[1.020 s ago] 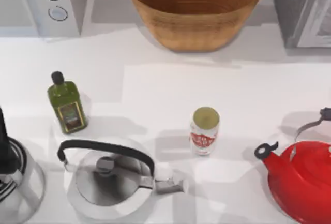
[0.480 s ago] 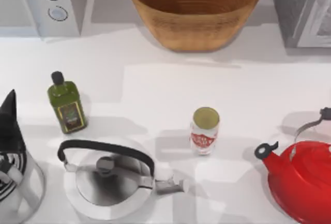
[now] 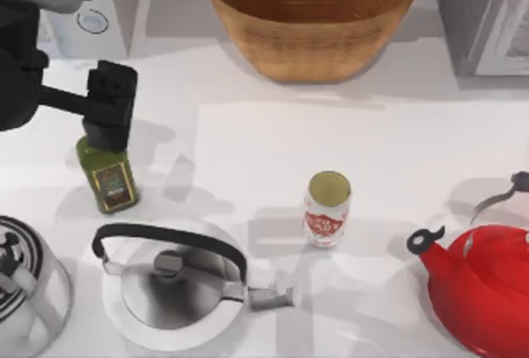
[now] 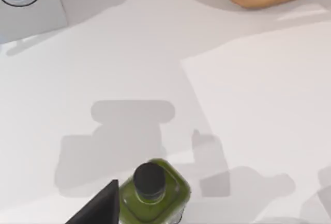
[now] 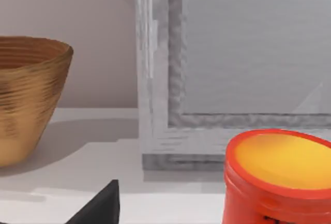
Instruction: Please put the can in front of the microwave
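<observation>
Items, left to right across the table (image 3: 248,139).

- Steel kettle (image 3: 25,288), 8 o'clock: partly cut off at the edge.
- Microwave (image 3: 91,7), 10 o'clock: ground before it bare; we judge it the can's destination.
- Our left gripper (image 3: 107,110), 9 o'clock: above the green oil bottle (image 3: 107,178); whether its claw is open we cannot tell.
- Silver kettle (image 3: 173,284), 7 o'clock: lidded.
- Wicker basket (image 3: 310,11), 12 o'clock: nothing inside.
- Can (image 3: 327,207), just right of centre: upright, ungripped, well apart from microwave.
- Red kettle (image 3: 479,284), 4 o'clock.
- Grey appliance (image 3: 488,11), 2 o'clock: door shut.
</observation>
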Tool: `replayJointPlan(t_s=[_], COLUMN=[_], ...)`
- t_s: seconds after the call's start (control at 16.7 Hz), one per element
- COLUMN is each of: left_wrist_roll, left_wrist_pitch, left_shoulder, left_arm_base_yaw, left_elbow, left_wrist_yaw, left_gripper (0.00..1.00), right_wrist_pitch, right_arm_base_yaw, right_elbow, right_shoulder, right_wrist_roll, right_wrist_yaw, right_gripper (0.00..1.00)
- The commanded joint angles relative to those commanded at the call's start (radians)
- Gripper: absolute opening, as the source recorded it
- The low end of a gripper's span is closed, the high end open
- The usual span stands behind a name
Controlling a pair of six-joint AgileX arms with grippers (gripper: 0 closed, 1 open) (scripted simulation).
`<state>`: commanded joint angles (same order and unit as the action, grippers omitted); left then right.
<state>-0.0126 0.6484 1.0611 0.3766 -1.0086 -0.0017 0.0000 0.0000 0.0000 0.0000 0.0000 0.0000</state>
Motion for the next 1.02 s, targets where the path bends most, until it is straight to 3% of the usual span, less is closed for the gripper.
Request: replayJointPlan(t_s=[0.6, 1.02], left_wrist_roll=[-0.009, -0.012], left_wrist_pitch=[0.581, 0.786], left_shoulder=[0.941, 1.276], left_arm_base_yaw=[0.340, 0.461], left_elbow=[-0.883, -1.200], left_wrist_yaw=[0.004, 0.005], left_gripper=[1.00, 1.00], right_wrist_pitch=[0.000, 0.000], right_arm_base_yaw=[0.000, 0.000], right_elbow=[0.000, 0.000], right_shoulder=[0.000, 0.000], right_wrist_roll=[0.000, 0.000], right_wrist_yaw=[0.000, 0.000], right_gripper=[1.00, 1.00])
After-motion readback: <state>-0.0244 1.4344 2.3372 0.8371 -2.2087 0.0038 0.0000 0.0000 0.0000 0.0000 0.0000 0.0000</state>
